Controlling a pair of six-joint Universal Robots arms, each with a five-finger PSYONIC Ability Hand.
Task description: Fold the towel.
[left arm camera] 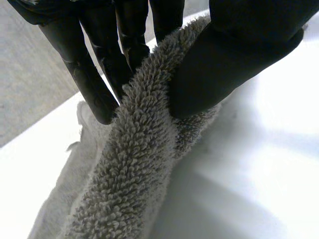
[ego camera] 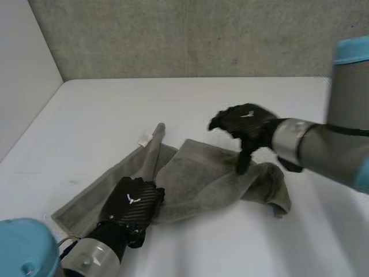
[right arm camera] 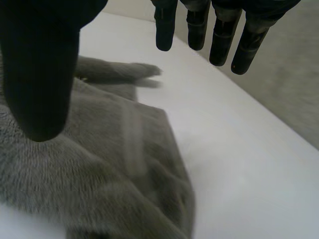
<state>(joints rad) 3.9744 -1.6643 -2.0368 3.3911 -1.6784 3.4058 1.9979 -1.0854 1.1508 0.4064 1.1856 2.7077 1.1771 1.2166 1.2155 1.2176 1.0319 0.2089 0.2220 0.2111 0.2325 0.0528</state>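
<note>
- Two hands are sharing this fold. The left hand (ego camera: 131,205) is pinching a raised ridge of the towel (ego camera: 207,179) between its thumb and fingers (left arm camera: 84,74), at the towel's near-left part.
- The right hand (ego camera: 247,124) is hovering over the towel's right part, fingers spread and gripping nothing.
- The towel is lying rumpled on the white table (ego camera: 173,98), partly doubled on itself, with its label (ego camera: 145,139) showing near the far-left tip.
- The fold is, I judge, wanting a second anchor: the right hand should be taking a free edge or corner (not the bunched middle).
- The left pinch is looking thick and may be catching more than one layer, so a slow lift is advisable.
- Pulling the cloth flat before carrying an edge over is looking wise.
</note>
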